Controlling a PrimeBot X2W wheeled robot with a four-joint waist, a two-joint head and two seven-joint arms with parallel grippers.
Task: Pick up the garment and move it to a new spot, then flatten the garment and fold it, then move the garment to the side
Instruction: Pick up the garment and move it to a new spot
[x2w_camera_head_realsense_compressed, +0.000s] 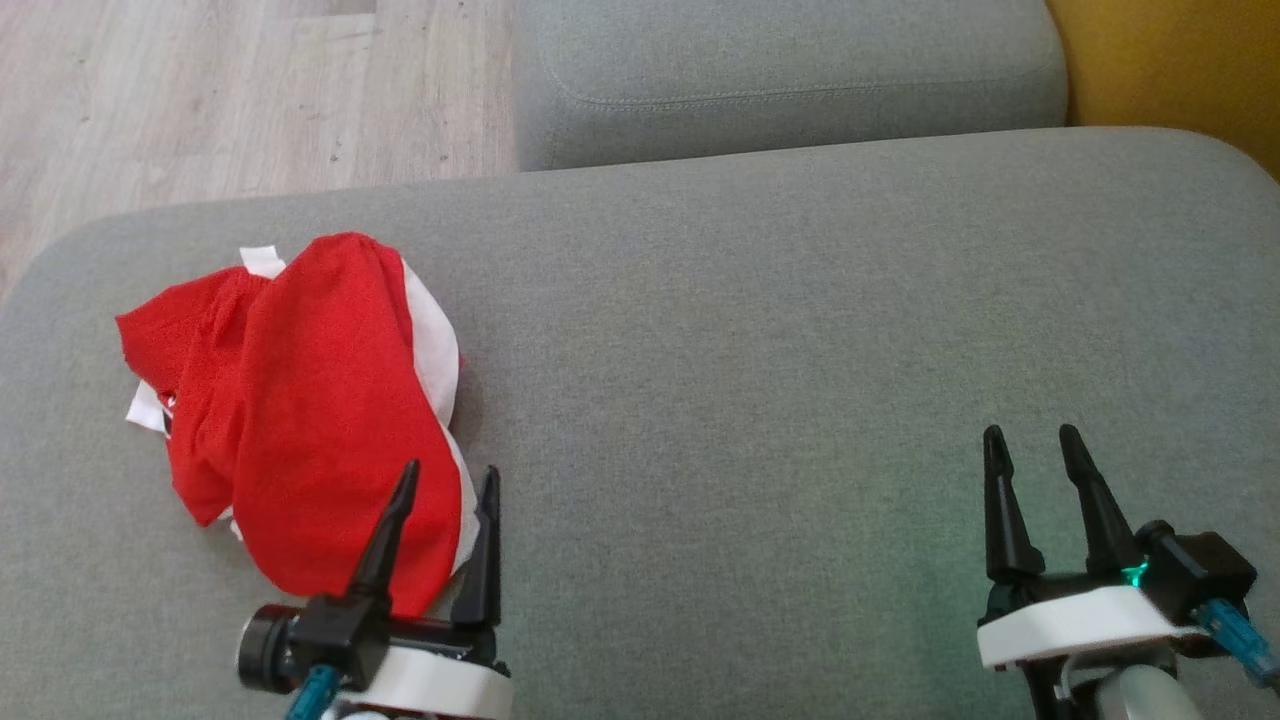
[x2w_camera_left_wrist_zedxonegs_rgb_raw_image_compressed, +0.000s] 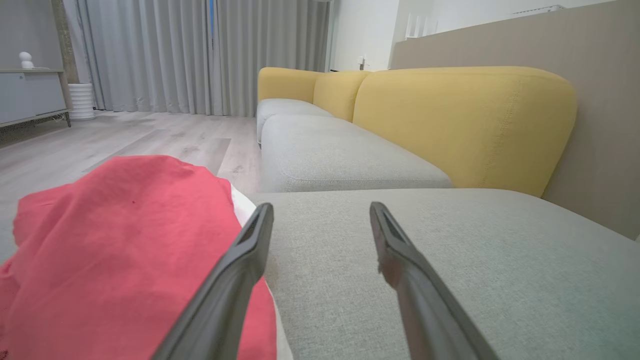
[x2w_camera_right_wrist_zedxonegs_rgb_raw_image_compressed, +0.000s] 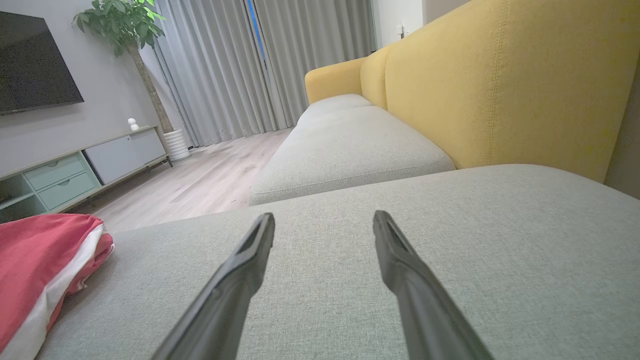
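A crumpled red and white garment (x2w_camera_head_realsense_compressed: 310, 410) lies in a heap on the left part of a grey sofa cushion (x2w_camera_head_realsense_compressed: 760, 330). My left gripper (x2w_camera_head_realsense_compressed: 450, 475) is open just at the heap's near right edge, one finger over the red cloth, nothing between its fingers. In the left wrist view the garment (x2w_camera_left_wrist_zedxonegs_rgb_raw_image_compressed: 115, 255) bulks to the left of the open left gripper (x2w_camera_left_wrist_zedxonegs_rgb_raw_image_compressed: 322, 212). My right gripper (x2w_camera_head_realsense_compressed: 1030, 440) is open over bare cushion far to the right. The right wrist view has the garment (x2w_camera_right_wrist_zedxonegs_rgb_raw_image_compressed: 40, 270) at its left edge, well away from the right gripper (x2w_camera_right_wrist_zedxonegs_rgb_raw_image_compressed: 325, 220).
A second grey seat cushion (x2w_camera_head_realsense_compressed: 790, 80) lies beyond the first, with yellow backrests (x2w_camera_left_wrist_zedxonegs_rgb_raw_image_compressed: 465, 120) along the right. Wooden floor (x2w_camera_head_realsense_compressed: 230, 90) runs past the cushion's far left edge. A TV cabinet (x2w_camera_right_wrist_zedxonegs_rgb_raw_image_compressed: 85, 170), potted plant (x2w_camera_right_wrist_zedxonegs_rgb_raw_image_compressed: 125, 25) and grey curtains (x2w_camera_left_wrist_zedxonegs_rgb_raw_image_compressed: 200, 55) stand across the room.
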